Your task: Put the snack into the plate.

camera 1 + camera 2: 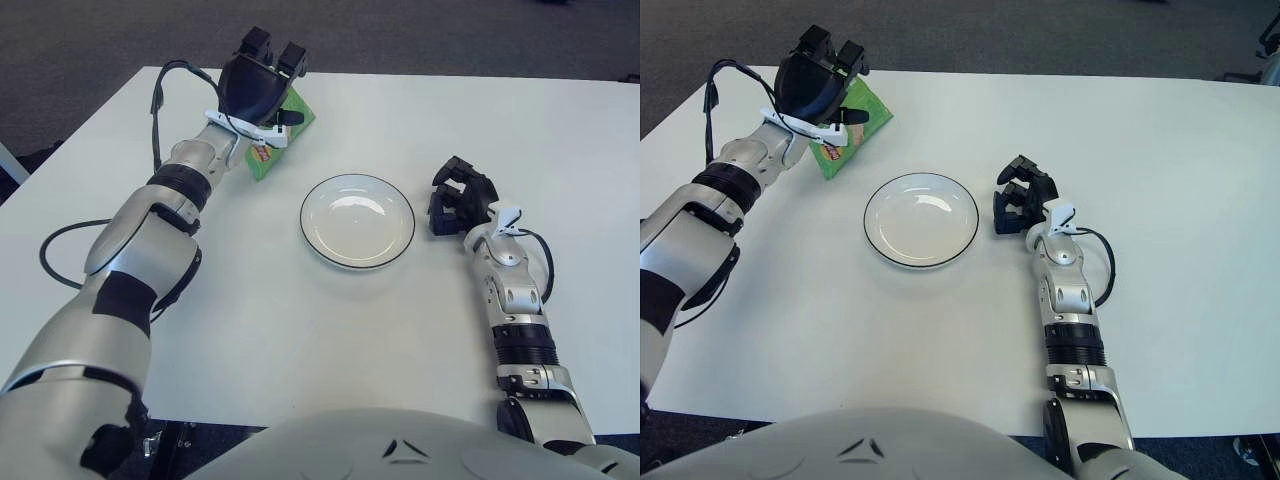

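Observation:
The snack (277, 142) is a green packet showing under my left hand (262, 85), behind and to the left of the plate. My left hand is seen from its back and is open over the snack, which it covers for the most part; only the packet's lower right edge (858, 122) shows. Whether the packet touches the table I cannot tell. The white plate (357, 220) with a dark rim stands at the table's centre with nothing in it. My right hand (457, 200) shows just right of the plate, its fingers curled and holding nothing.
A black cable (60, 245) loops over the white table along my left arm. The table's far edge (450, 76) runs behind the plate, with dark floor beyond it.

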